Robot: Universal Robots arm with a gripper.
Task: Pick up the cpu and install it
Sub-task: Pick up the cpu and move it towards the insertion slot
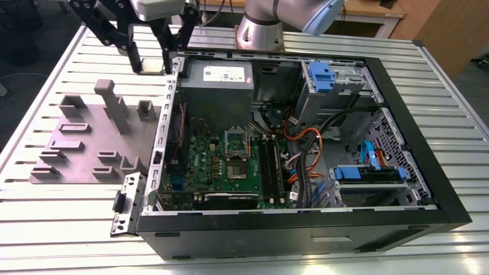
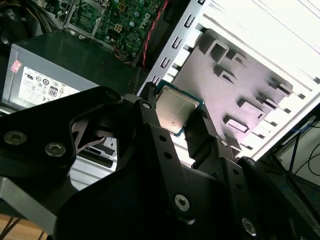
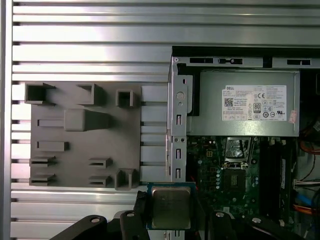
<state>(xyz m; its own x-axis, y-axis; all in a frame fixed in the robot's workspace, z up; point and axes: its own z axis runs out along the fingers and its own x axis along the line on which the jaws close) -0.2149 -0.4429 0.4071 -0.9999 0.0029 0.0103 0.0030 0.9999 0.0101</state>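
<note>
The cpu (image 1: 153, 65), a small square chip with a silver-grey top, hangs in the air with my gripper (image 1: 153, 62) shut on its two opposite edges. In the exterior view it is high above the case's far corner on the exterior view's left, between the grey fixture plate and the case wall. In both wrist views the cpu (image 3: 171, 206) (image 2: 175, 111) sits between my black fingers (image 3: 141, 212), flat and level. The open cpu socket (image 1: 240, 169) (image 3: 235, 175) lies on the green motherboard (image 1: 210, 166), well away from the gripper.
An open black computer case (image 1: 428, 189) lies on the slatted metal table (image 1: 46, 223). Inside it are a grey power supply (image 1: 217, 77) (image 3: 245, 102), cables and blue drive brackets (image 1: 321, 74). The grey fixture plate (image 1: 84, 143) (image 3: 85, 135) with raised blocks lies beside the case.
</note>
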